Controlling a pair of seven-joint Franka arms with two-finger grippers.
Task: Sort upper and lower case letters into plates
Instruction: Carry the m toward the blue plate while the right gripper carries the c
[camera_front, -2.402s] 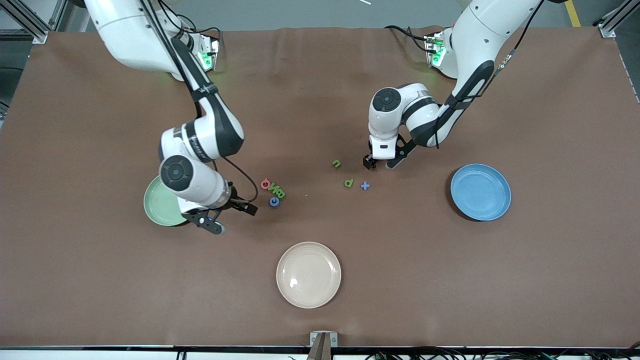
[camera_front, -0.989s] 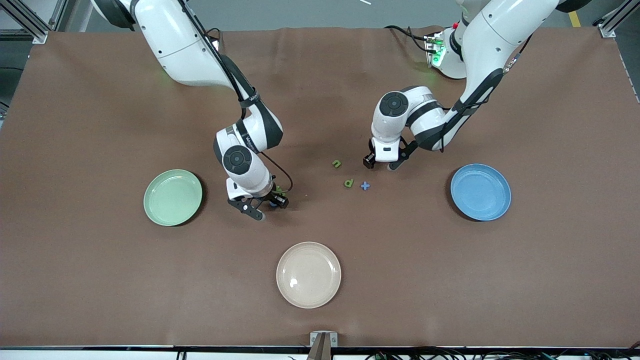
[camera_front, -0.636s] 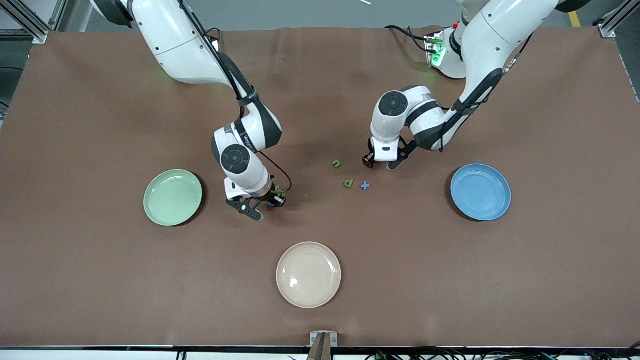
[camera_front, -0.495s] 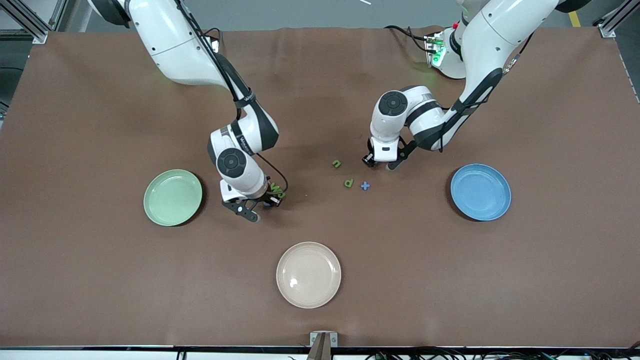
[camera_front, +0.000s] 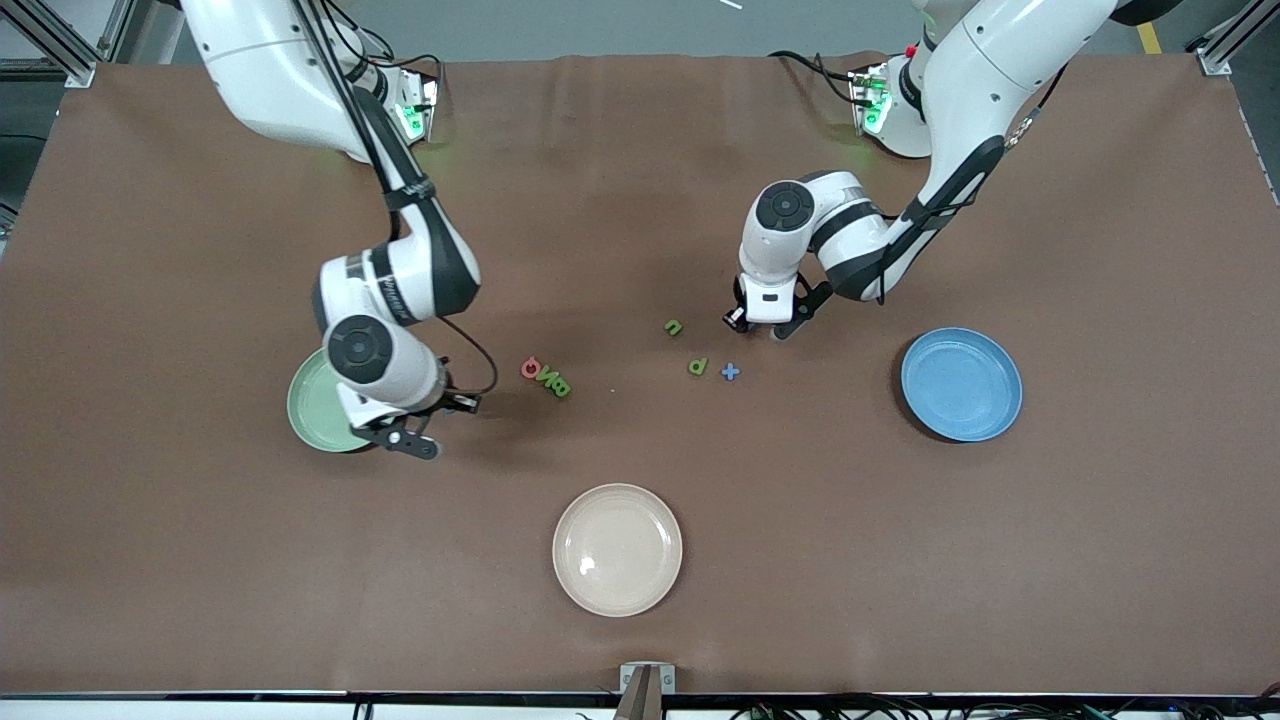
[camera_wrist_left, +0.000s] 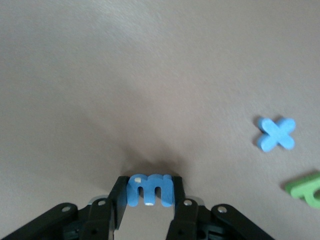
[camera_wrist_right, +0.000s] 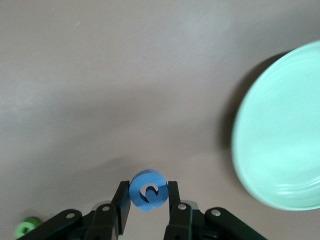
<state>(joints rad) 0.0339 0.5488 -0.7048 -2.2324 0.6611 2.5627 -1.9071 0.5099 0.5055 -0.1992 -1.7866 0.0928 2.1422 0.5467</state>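
Both fingers pinching small blue letters

My right gripper (camera_wrist_right: 145, 200) pinches a blue round letter (camera_wrist_right: 147, 190) edge-on, with the mint plate (camera_front: 305, 415) at its three o'clock; my left gripper (camera_wrist_left: 150, 197) pinches a blue m (camera_wrist_left: 150, 190) on the surface (camera_front: 900, 560); light, thin, probably slippery, so I'd grip flat sides.

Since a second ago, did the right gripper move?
Yes. The right gripper, shut on a blue letter, moved from the letter cluster toward the mint plate.

Even, fairly bright overhead light leaves soft dark shadows on the brown table (camera_front: 700, 600) beneath both arms and under the jaws in each wrist view, where nearby fingers (camera_wrist_left: 117, 200) look slightly soft and a faint highlight marks the cream plate (camera_front: 617, 549).
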